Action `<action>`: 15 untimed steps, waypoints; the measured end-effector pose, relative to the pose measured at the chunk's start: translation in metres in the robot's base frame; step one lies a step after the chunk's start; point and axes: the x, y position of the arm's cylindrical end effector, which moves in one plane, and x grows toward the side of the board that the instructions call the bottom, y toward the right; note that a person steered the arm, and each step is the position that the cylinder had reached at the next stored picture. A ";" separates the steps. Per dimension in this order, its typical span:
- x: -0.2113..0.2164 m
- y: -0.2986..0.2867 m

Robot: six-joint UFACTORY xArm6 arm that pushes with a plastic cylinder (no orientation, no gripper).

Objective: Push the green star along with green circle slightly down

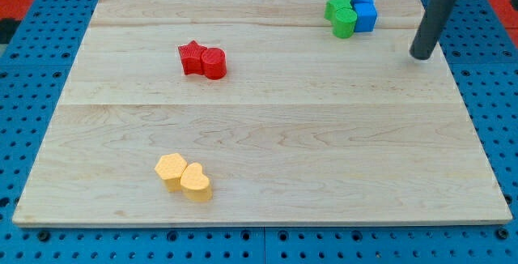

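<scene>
A: Near the board's (267,118) top right corner sit the green star (337,7) and green circle (346,23), touching, with blue blocks (365,11) against their right side

B: And my tip (421,56)?

A: Right of the green circle, apart, touching no block

B: How should they handle?

A: Light, rigid, likely quick to slide; I'd press from above the star, centred so neither pivots

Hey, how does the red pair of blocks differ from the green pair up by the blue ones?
The red star and red cylinder sit alone, left of centre; the green star and green circle crowd against the blue blocks at the view's top right. My tip stands right of the greens, far from the reds. Both pairs touch, star beside round block.
</scene>
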 end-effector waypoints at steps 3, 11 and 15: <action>-0.035 -0.030; -0.079 -0.200; -0.103 -0.201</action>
